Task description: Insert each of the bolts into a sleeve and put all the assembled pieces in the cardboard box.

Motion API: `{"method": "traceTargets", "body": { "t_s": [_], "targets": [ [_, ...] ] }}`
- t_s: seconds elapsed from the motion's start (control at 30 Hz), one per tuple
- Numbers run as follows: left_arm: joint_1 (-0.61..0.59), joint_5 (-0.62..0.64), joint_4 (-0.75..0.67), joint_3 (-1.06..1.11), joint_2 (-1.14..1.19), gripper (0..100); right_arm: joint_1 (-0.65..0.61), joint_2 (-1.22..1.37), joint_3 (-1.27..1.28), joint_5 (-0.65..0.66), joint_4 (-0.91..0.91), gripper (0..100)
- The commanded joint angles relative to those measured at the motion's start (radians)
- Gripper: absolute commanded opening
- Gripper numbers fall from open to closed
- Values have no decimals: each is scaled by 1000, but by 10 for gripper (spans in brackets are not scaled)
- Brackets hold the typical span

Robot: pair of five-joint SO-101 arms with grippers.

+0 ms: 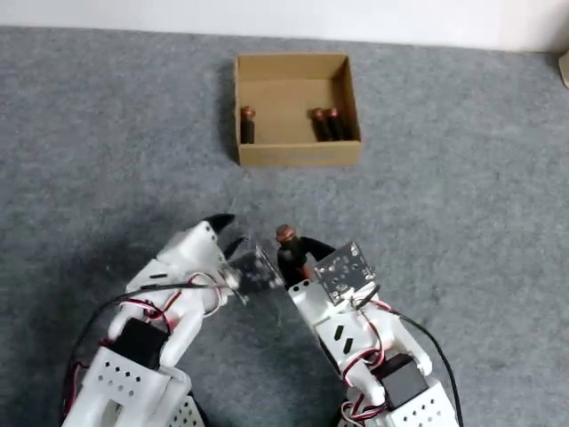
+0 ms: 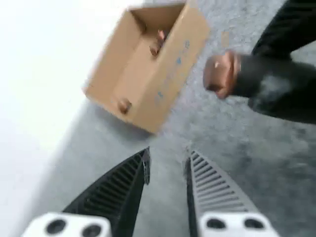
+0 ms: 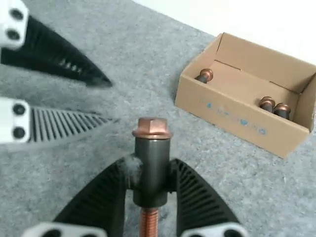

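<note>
Over the grey worktop (image 1: 462, 222), short of the cardboard box (image 1: 293, 153) holding three assembled pieces (image 1: 324, 123), the right tool (image 3: 151, 170) clamps a sleeve (image 3: 152, 150) with its bolt (image 3: 152, 127) seated, the left tool (image 2: 168, 153) open and empty beside it; best carried upright, released low inside.

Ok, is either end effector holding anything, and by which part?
The right end effector grips the sleeve around its lower half, with the bolt already through it. The left end effector is open and holds nothing.
</note>
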Motion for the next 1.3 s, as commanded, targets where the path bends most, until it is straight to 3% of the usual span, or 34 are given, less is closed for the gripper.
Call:
{"method": "traceTargets", "body": {
  "t_s": [0.0, 0.23, 0.33, 0.43, 0.5, 0.73, 1.03, 1.17, 1.27],
  "targets": [
    [-25, -164, -204, -13, -8, 120, 12, -7, 15, 6, -39, 5],
    [-165, -621, -563, 104, -8, 120, 12, -7, 42, 11, -41, 5],
    [-202, -802, -783, 208, -8, 120, 12, -7, 42, 9, -41, 5],
    [-205, -852, -1054, 302, -7, 120, 10, -7, 42, 8, -41, 5],
    [-200, -847, -1152, 298, -7, 120, 10, -7, 42, 6, -41, 5],
    [-208, -672, -1234, 289, -7, 120, 10, -7, 42, 6, -41, 5],
    [-209, -634, -1355, 295, -7, 120, 10, -7, 42, 6, -41, 5],
    [-297, -330, -1347, 292, -7, 120, 12, -7, 42, 6, -41, 5],
    [-383, -43, -1227, 286, -7, 120, 12, -7, 42, 6, -41, 5]
  ]
}}
